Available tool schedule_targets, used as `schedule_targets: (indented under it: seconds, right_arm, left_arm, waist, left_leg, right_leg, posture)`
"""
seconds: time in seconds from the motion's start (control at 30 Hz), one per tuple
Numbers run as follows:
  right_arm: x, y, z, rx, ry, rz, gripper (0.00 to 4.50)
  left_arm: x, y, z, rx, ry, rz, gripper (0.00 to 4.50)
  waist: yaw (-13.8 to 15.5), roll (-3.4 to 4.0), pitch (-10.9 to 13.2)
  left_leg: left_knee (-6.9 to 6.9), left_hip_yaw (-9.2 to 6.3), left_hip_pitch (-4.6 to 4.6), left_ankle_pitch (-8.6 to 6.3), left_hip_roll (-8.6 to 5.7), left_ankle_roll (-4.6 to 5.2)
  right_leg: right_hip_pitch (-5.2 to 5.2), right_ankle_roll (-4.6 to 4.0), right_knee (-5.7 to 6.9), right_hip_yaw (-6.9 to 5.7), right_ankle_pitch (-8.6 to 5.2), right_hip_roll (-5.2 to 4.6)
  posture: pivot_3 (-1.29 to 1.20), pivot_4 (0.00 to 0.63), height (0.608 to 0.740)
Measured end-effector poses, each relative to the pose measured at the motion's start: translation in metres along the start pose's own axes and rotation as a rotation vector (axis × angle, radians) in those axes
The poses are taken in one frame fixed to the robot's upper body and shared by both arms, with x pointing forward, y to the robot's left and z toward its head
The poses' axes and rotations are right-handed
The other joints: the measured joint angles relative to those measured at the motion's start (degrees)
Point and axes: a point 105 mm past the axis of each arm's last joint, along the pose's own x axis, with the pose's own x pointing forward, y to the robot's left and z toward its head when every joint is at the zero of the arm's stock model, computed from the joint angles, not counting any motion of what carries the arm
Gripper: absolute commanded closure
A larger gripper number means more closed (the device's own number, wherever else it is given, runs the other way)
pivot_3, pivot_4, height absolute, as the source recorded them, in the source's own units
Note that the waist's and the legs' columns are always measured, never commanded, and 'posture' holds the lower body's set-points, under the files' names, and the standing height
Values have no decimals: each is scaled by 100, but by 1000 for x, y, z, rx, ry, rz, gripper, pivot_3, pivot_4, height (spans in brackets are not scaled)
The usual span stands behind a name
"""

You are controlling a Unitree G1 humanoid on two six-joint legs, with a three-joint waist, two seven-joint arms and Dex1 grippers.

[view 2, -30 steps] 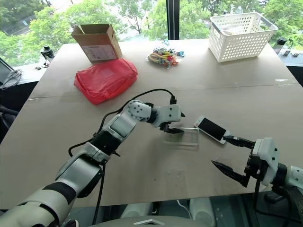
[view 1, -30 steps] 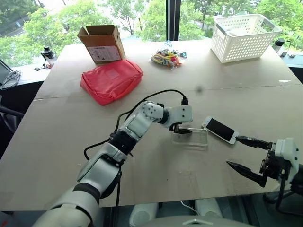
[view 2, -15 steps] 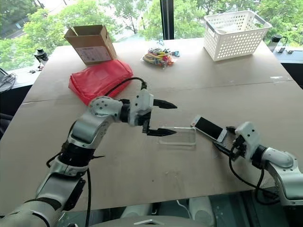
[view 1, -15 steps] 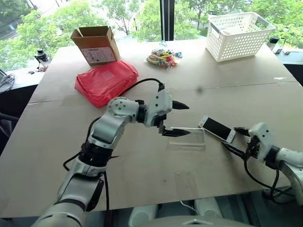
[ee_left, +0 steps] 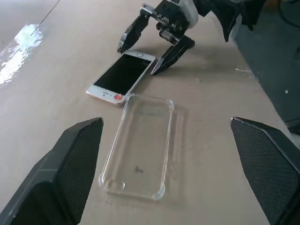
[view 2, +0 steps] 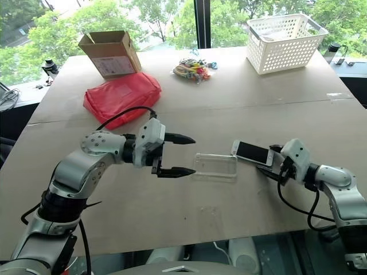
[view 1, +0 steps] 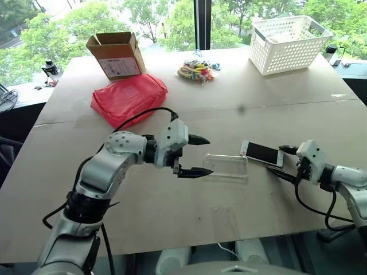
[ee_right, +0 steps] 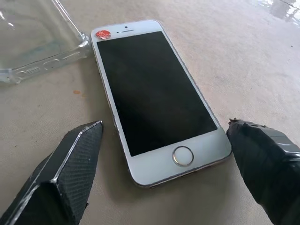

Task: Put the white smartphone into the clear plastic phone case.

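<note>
Currently the step in hand is the approach to the white smartphone (ee_right: pixel 154 101); nothing is grasped. The phone lies flat on the tabletop (view 1: pixel 172 206), screen up, its top corner just beside one end of the clear plastic phone case (ee_left: pixel 140 147), which also lies flat with its open side up. From these views it cannot be settled whether phone and case actually touch.

Right gripper (view 1: pixel 289 163): released, fingers spread wide, positioned low at the home-button end of the phone. In the right wrist view the two fingertips (ee_right: pixel 70 173) flank that end, the left one standing apart from the phone, the right one right at its edge.

Left gripper (view 1: pixel 200 156): released, fingers spread, hovering near the case end farthest from the phone and pointing along the case. It is not in contact with the case.

Requirements for the next move, as judged from this layout:
1. Bring the right gripper forward until its fingers bracket the phone's long edges, then close on them.
2. Keep the grip low and square; the phone is thin and lies flush, so a finger may ride over an edge.
3. Steady the case with the left gripper, since the light shell is likely to slide when the phone is pressed into its raised rim.
</note>
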Motion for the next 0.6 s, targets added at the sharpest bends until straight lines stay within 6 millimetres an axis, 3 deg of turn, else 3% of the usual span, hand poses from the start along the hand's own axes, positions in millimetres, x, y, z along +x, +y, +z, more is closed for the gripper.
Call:
schedule_targets:
  seconds: [0.4, 0.5, 0.57, 0.6]
  right_arm:
    - [9, -11, -1, 1, 14, 130, 0]
    - [6, -11, -4, 8, 20, 138, 786]
    - [4, -10, -7, 9, 25, 137, 1577]
    - [4, -10, -7, 8, 25, 137, 1590]
  left_arm:
    - [5, 1, -2, 0, 5, 7, 81]
    - [5, 1, -2, -1, 6, 10, 0]
    - [5, 1, -2, -1, 6, 11, 0]
    - [5, 1, -2, -1, 6, 11, 0]
  waist:
    - [9, 0, 0]
    - [40, -2, -2]
    - [54, -2, -2]
    - [52, -2, -2]
  left_leg:
    - [0, -5, -1, 0, 1, -2]
    - [-1, -11, -1, 0, 1, -2]
    - [-1, -13, -2, 0, 0, -3]
    - [-1, -13, -2, 1, 0, -4]
  right_leg:
    - [-1, -1, 0, -2, 0, -2]
    - [0, -1, 0, -5, 0, -1]
    - [0, -1, 0, -7, 0, -2]
    - [0, -1, 0, -7, 0, -2]
  posture:
    - [0, 150, 740]
    - [0, 150, 740]
    - [0, 150, 740]
    - [0, 150, 740]
